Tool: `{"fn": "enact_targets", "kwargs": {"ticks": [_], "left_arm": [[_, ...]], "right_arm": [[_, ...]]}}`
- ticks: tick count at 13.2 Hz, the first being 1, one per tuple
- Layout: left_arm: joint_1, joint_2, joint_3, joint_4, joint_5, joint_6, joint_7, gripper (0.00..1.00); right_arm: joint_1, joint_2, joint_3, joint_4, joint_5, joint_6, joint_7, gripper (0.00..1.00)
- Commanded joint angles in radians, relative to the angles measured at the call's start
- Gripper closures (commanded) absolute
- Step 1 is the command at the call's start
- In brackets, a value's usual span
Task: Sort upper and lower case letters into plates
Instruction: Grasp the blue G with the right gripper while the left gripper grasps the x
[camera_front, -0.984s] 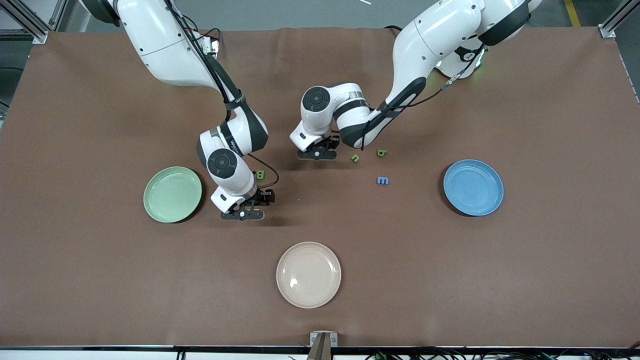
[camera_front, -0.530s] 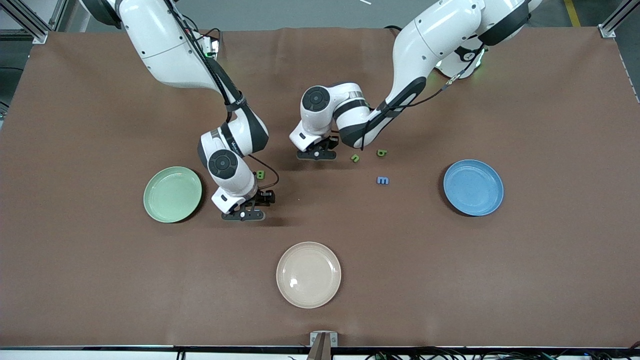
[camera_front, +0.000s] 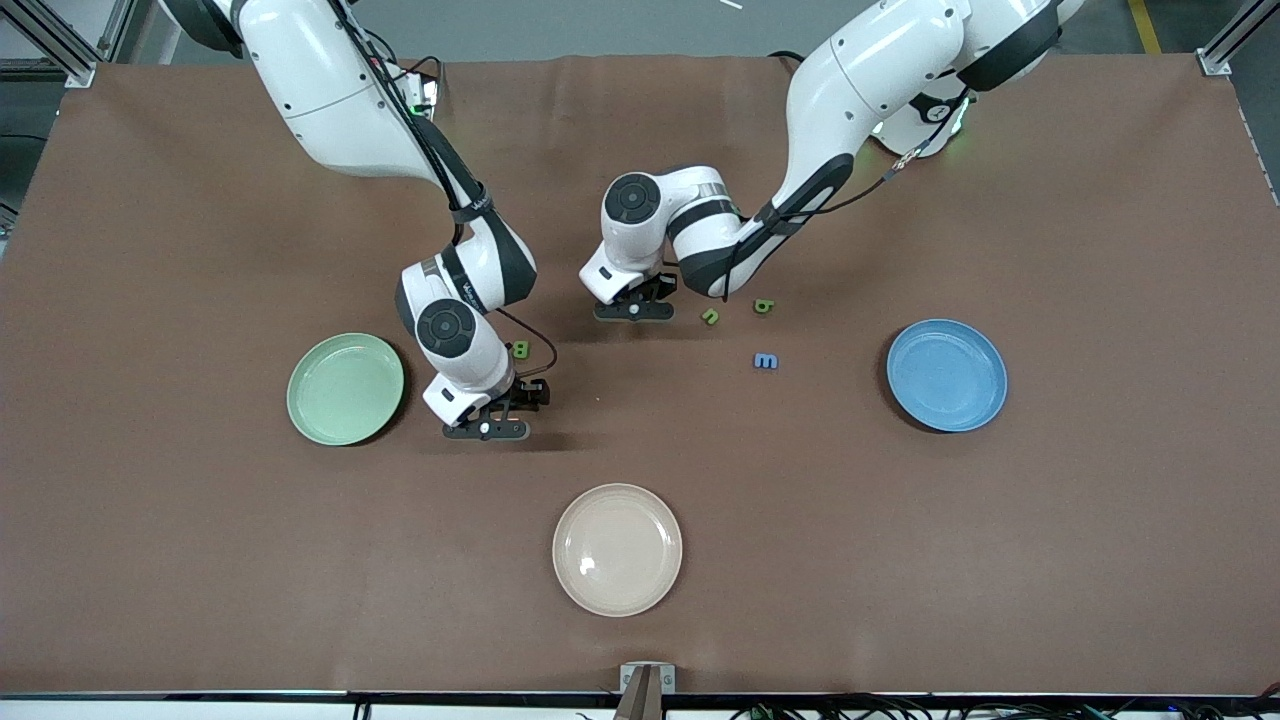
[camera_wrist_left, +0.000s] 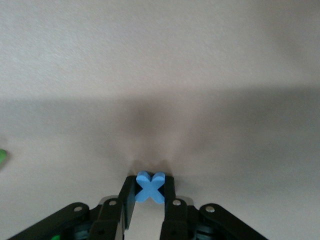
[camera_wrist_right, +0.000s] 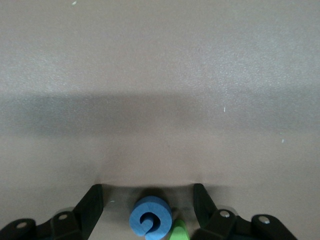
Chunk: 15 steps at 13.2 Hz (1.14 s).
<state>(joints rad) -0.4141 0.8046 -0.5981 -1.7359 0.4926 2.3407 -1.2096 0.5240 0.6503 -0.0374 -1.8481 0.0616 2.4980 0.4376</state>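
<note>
While the left end effector (camera_wrist_left: 149, 200) pinches a blue x (camera_wrist_left: 150, 186) low on the worktop (camera_front: 900, 550), the right end effector (camera_wrist_right: 148, 200) stands spread around a blue round letter (camera_wrist_right: 151, 218). A green n (camera_front: 710, 316) lies just beside the left one, toward the blue plate (camera_front: 946, 375).

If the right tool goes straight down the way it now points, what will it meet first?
Most likely the blue letter lying between the open fingers of the right tool, with a green letter beside it. The tabletop lies directly under them; how much height remains is unclear.
</note>
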Motion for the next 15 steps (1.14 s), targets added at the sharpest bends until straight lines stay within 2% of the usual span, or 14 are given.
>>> {"fn": "enact_targets", "kwargs": {"ticks": [1, 4, 7, 10, 11, 13, 15], "left_arm": [[0.053, -0.041, -0.014, 0.025, 0.008, -0.107, -0.001, 0.91], [0.209, -0.086, -0.133, 0.042, 0.009, -0.219, 0.048, 0.94], [0.467, -0.145, -0.306, -0.002, 0.009, -0.305, 0.177, 0.94], [0.774, -0.194, -0.503, -0.140, 0.024, -0.311, 0.277, 0.94], [0.861, -0.218, -0.550, -0.193, 0.027, -0.311, 0.315, 0.94], [1.025, -0.251, -0.635, -0.296, 0.067, -0.310, 0.389, 0.93], [1.162, -0.240, -0.710, -0.371, 0.150, -0.305, 0.407, 0.93]], "right_arm": [[0.011, -0.038, -0.002, -0.059, -0.003, -0.036, 0.010, 0.21], [0.011, -0.049, -0.002, -0.060, -0.005, -0.050, 0.009, 0.25], [0.011, -0.047, -0.002, -0.060, -0.005, -0.047, 0.006, 0.42], [0.011, -0.044, -0.002, -0.059, -0.005, -0.038, 0.006, 0.66], [0.010, -0.043, -0.002, -0.057, -0.005, -0.037, 0.006, 0.72], [0.007, -0.040, -0.002, -0.057, -0.005, -0.037, -0.002, 0.76], [0.004, -0.043, -0.002, -0.053, -0.005, -0.045, -0.003, 0.97]]}}
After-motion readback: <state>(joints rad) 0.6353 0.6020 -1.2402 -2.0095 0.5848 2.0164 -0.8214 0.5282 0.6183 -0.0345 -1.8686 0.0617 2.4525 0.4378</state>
